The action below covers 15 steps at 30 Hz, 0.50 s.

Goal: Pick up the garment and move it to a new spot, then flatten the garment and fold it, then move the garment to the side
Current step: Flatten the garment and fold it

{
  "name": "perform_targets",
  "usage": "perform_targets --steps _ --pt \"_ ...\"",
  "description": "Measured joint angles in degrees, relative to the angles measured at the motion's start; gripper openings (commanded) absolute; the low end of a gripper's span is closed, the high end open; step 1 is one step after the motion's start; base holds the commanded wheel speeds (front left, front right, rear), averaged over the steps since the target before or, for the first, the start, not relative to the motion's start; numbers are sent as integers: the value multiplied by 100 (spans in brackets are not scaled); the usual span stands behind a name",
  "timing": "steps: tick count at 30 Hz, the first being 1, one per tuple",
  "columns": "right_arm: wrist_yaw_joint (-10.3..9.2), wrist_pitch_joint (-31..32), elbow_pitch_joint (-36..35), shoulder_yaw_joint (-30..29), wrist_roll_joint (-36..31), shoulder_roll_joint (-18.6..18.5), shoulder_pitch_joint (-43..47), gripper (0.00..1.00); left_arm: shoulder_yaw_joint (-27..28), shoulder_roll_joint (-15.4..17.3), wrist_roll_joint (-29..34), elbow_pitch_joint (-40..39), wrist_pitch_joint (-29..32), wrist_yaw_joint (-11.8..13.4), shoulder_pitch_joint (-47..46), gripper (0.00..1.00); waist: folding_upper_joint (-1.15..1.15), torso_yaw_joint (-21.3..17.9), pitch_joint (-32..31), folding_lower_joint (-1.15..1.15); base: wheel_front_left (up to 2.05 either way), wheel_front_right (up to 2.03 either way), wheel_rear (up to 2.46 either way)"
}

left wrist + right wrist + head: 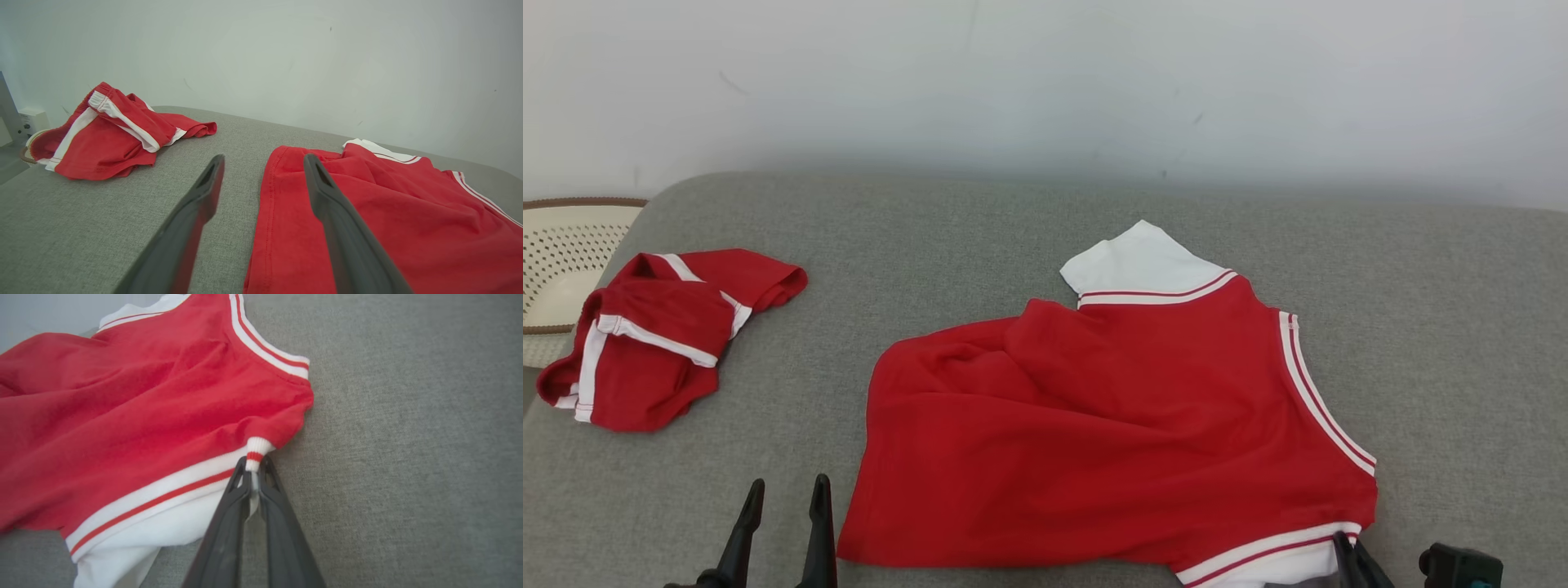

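- Garment (1111, 425): red shirt with white sleeves, rumpled on the grey cushion (1462, 343), centre-right, hem toward the left.
- Right gripper (254, 468): closed on a small pinch of ribbed trim at the near shoulder. Thin bite, so the trim may slip out on lifting.
- Left gripper (263, 163): fingers spread wide, empty, poised at the hem edge. A one-corner lift would likely leave the shirt hanging and bunched.
- Red shorts (662, 335): well apart at left, beside the basket (556, 245). Dragging that way risks a snag.
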Motion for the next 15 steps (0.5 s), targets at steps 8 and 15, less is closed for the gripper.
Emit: perform_targets --steps 8,15 --pt "-1 617 -1481 112 -1 63 537 0 5 -16 1 64 0 -42 45 100 0 -27 -14 0 0 0 0" --pt "-1 1165 -2358 254 -222 8 549 0 -36 -23 -23 110 0 -47 37 100 0 32 -45 0 0 0 0"
